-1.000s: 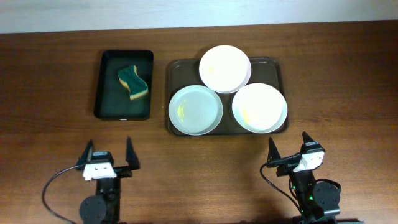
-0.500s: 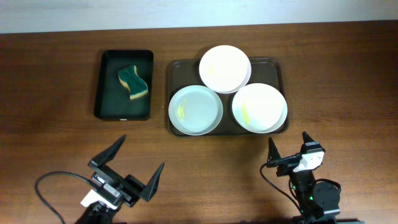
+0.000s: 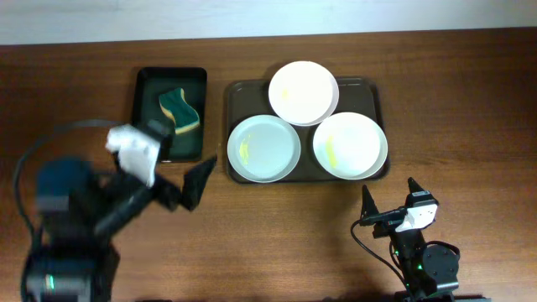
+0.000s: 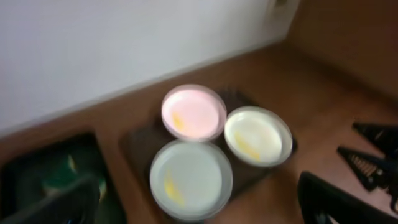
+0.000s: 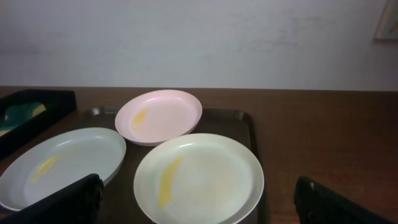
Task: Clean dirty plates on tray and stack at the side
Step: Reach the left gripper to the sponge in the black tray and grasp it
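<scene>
Your tray [image 3: 243,91] sits at the far middle of the desk [image 3: 470,101], and all three plates are on it, none stacked at the side. The back plate [image 3: 304,92] lies at the tray's far edge, overhanging the rim a little. The front-left plate [image 3: 263,148] and front-right plate [image 3: 350,144] lie side by side nearer you, and both front plates sit against the back one. Each front plate carries a yellow smear on its left part, and the right wrist view shows a smaller smear on the back plate too. Your left claw [image 3: 180,159] looms large and blurred in the overhead view, over the desk between the tray's near-left corner and the black tray [image 3: 149,91] that holds the green and yellow sponge [image 3: 179,111]. Its fingers are spread wide and grasp nothing. Your right claw [image 3: 388,186] sits low at the desk's near edge, just in front of the front-right plate, also released, with its fingers wide apart and empty.
</scene>
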Action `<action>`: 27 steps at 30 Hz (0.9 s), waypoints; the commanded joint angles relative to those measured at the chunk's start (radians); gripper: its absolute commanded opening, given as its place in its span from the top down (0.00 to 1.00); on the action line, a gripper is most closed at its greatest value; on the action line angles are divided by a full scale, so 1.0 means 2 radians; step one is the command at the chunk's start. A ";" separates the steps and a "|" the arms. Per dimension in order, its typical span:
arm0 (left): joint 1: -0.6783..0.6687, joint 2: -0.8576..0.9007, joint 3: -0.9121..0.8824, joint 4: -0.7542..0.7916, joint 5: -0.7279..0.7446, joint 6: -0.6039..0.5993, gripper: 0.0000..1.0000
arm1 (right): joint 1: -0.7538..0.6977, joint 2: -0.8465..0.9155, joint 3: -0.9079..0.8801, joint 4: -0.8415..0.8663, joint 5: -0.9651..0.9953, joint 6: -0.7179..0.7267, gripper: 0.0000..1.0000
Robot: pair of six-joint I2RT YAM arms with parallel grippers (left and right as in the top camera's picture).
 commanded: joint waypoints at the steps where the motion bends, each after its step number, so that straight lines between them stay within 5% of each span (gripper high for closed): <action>1: -0.070 0.081 0.094 -0.071 -0.153 0.017 0.01 | 0.002 -0.002 -0.003 -0.002 0.003 0.002 0.02; 7: -0.217 0.161 0.129 -0.076 -0.415 0.017 0.01 | 0.002 -0.002 -0.003 -0.002 0.003 0.002 0.02; 12: -0.249 0.218 0.130 -0.038 -0.417 0.014 0.01 | 0.002 -0.002 -0.003 -0.002 0.003 0.002 0.02; 19: -0.192 0.330 0.221 -0.084 -0.444 -0.143 0.01 | 0.002 -0.002 -0.003 -0.002 0.003 0.002 0.02; 27: -0.130 0.430 0.279 -0.059 -0.445 -0.153 0.01 | 0.002 -0.002 -0.003 -0.002 0.003 0.002 0.02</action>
